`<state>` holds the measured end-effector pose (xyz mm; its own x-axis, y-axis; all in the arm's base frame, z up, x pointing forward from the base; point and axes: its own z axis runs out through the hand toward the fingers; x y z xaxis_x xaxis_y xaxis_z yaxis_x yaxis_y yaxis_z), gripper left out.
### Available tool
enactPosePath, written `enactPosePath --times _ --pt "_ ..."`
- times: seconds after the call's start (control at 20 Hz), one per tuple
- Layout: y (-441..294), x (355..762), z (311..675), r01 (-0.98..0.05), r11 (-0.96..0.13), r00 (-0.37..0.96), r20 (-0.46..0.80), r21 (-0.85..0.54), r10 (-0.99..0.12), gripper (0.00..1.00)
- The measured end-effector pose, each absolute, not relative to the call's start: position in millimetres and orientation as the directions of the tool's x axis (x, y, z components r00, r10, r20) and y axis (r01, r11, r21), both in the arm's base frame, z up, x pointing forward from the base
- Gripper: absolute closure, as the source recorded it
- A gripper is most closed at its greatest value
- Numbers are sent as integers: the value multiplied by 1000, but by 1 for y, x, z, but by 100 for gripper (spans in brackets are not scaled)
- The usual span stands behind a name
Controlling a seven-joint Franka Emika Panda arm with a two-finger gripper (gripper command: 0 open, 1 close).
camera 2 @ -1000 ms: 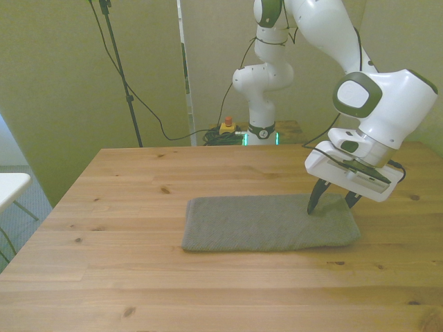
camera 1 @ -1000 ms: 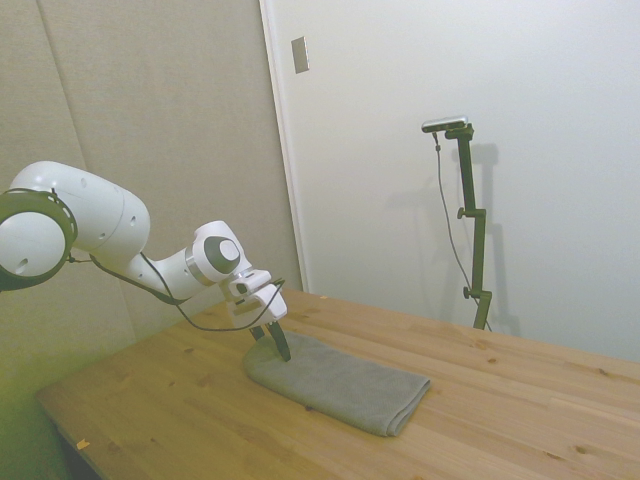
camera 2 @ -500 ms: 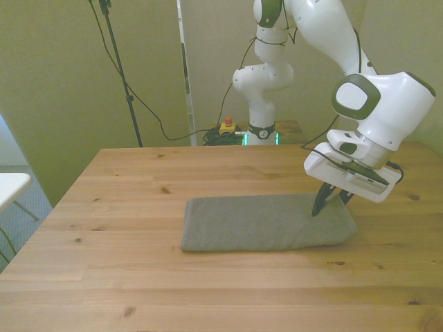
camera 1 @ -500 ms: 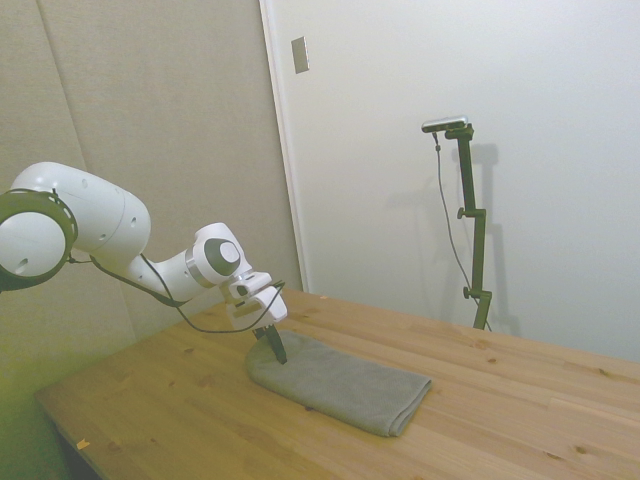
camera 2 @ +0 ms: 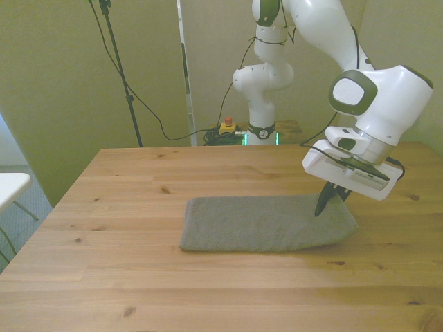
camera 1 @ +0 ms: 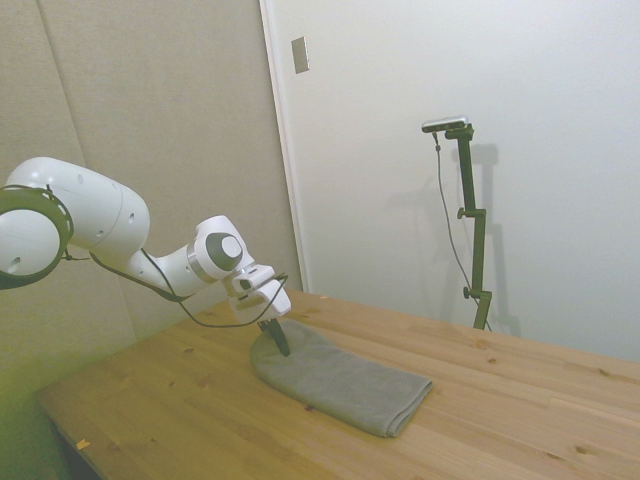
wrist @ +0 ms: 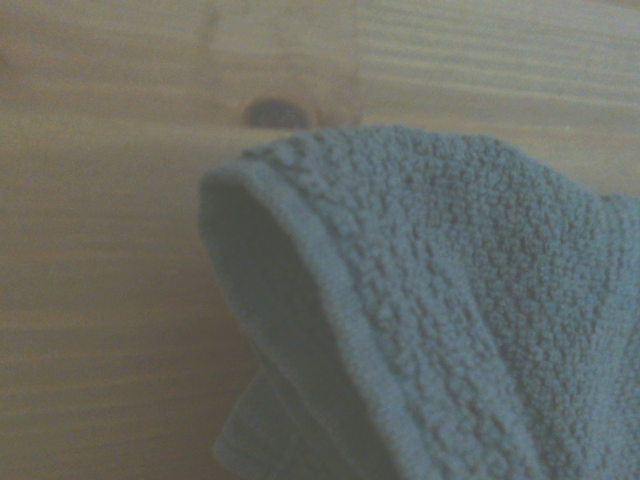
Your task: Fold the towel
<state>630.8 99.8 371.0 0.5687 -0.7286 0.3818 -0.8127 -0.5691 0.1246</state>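
**Towel corner pinched and raised**

Here the end effector [camera 2: 329, 203] has its fingers pressed together on the corner of the grey-brown terry towel [camera 2: 266, 223], at the towel's end toward the front view's right. That corner stands lifted off the wooden table [camera 2: 138, 277]; the wrist view shows its hemmed top layer [wrist: 420, 300] peeled up, with a lower layer beneath. The rest of the towel lies flat, lengthwise across the table's middle.

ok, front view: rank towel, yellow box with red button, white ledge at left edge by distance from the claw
1. towel, pinched by the claw at its right end.
2. yellow box with red button, behind the table.
3. white ledge, far left edge.
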Motion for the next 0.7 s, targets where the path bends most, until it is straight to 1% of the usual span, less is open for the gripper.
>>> enactPosePath --times 0.25,0.5,0.7 --pt "60 636 410 -835 -548 533 338 56 -776 100" --pt "29 634 429 -849 -529 506 298 5 -809 100" --pt "-5 623 450 -865 -502 475 280 -28 -834 100"
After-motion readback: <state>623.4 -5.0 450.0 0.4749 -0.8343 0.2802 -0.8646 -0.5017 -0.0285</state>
